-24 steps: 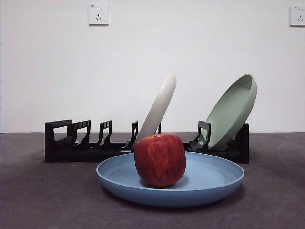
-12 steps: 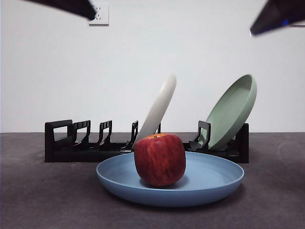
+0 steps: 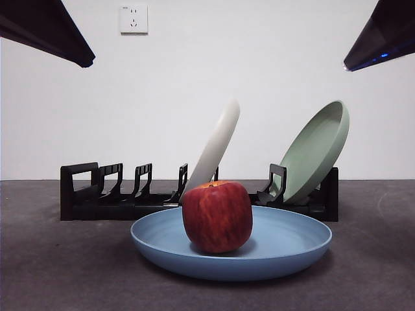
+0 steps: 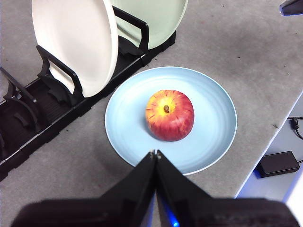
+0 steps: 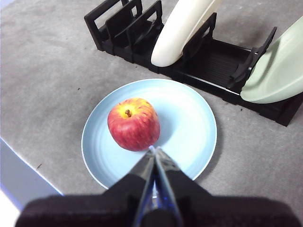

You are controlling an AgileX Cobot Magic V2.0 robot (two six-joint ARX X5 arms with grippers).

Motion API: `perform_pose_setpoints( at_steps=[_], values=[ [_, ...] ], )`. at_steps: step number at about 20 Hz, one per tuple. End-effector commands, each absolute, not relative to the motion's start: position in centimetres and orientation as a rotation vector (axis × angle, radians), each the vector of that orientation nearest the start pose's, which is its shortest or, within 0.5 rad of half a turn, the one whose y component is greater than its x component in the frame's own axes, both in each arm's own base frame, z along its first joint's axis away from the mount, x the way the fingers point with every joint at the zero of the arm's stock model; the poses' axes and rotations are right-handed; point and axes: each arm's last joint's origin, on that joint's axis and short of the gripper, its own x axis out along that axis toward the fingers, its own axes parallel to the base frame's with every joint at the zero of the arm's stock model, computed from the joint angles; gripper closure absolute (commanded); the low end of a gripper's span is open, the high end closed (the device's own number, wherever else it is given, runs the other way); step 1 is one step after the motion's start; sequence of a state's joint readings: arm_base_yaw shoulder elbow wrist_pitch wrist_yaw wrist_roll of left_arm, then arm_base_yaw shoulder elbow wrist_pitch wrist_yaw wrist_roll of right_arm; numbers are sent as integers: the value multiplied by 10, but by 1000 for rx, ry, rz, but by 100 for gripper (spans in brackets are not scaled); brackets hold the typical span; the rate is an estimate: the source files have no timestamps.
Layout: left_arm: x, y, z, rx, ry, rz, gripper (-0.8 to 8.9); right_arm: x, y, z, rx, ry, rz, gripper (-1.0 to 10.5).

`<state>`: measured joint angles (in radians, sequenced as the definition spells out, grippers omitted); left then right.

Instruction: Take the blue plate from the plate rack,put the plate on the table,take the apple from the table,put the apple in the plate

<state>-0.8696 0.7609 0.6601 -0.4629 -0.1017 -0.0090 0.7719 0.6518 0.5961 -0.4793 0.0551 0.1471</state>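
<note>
The fingers of the left gripper (image 4: pixel 155 153) and the right gripper (image 5: pixel 152 150) were pressed together and empty, high above the apple (image 3: pixel 217 216), which sat in the blue plate (image 3: pixel 285 249) on the table (image 3: pixel 52 272), so the task looked finished.

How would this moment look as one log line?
apple: in blue plate | plate: on table | both pincers: shut, raised

Bare table (image 3: pixel 52 272) lies open on both sides of the blue plate (image 3: pixel 285 249), and the air above the apple (image 3: pixel 217 217) is free up to the raised arms. Just behind the plate, the plate rack (image 3: pixel 91 194) bars the way, its cream-white plate (image 3: pixel 217 146) and pale green plate (image 3: pixel 318 152) leaning upward.
</note>
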Motion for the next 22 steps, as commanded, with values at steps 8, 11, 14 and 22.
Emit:
perform_pose_setpoints(
  at_steps=[8,11,14,22],
  values=[
    [97,-83,289,188,361,-629,815,102,97,258,-74,561,652,946],
    [91,-48,299,99,255,-420,815,102,97,258,-73,559,652,946],
    [83,-24,287,58,206,-242,815,102,97,258,-73,559,652,946],
    [90,-6,211,30,104,-72,815,102,97,258,-73,559,653,946]
  ],
)
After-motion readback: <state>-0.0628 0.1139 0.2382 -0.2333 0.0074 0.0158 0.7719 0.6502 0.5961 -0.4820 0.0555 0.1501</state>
